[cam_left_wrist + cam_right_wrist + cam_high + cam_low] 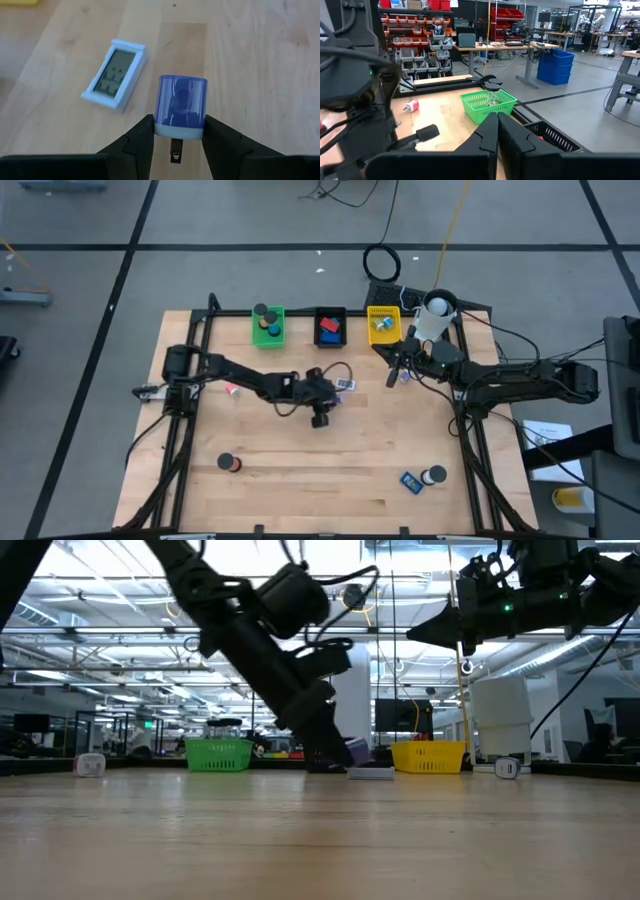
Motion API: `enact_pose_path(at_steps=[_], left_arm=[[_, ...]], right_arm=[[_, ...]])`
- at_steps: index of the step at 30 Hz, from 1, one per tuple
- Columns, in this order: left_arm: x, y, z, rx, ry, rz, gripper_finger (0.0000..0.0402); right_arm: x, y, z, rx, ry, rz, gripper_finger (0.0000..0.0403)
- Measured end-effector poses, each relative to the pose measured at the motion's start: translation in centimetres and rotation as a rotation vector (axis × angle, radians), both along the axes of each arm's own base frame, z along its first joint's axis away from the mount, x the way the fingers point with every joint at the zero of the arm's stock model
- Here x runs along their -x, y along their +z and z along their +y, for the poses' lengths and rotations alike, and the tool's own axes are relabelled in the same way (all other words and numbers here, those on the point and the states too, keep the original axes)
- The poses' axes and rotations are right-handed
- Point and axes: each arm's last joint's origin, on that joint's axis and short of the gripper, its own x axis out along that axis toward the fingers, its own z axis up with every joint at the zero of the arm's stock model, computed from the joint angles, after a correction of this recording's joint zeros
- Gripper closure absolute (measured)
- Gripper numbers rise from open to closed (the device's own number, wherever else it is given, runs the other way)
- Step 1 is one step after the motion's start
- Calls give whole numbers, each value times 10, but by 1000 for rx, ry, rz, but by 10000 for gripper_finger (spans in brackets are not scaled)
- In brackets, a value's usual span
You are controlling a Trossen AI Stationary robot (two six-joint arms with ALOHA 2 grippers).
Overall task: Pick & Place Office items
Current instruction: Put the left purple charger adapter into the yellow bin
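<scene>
Grey floor (pixel 250 220) w/ dark lines, shelving (pixel 415 30), blue bins (pixel 555 65)

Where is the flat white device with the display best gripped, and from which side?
Grip the display device across its two long edges, near the middle, coming straight down. It lies flat on the table, screen up, so only its thin sides give opposing faces. The left end effector is shut on a blue block, so probably place that first.
</scene>
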Motion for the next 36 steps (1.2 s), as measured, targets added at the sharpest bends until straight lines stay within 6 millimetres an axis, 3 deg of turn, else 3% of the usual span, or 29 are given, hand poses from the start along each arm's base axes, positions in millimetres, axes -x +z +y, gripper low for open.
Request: enact_pose_path(at_steps=[7, 14, 24, 28, 32, 36], left_arm=[[-21, 0, 7, -37, -40, 30, 252], [-20, -4, 8, -6, -29, 52, 248], [-17, -10, 7, 37, -10, 108, 188], [-6, 5, 6, 5, -27, 174, 157], [9, 42, -3, -73, -72, 181, 134], [35, 60, -14, -91, -164, 97, 147]], right_arm=[[0, 0, 0, -1, 0, 4, 402], [0, 0, 0, -1, 0, 4, 402], [0, 0, 0, -1, 1, 5, 402], [0, -3, 0, -9, 1, 30, 402], [0, -6, 1, -19, 5, 60, 396], [-2, -6, 7, -18, 35, 61, 384]])
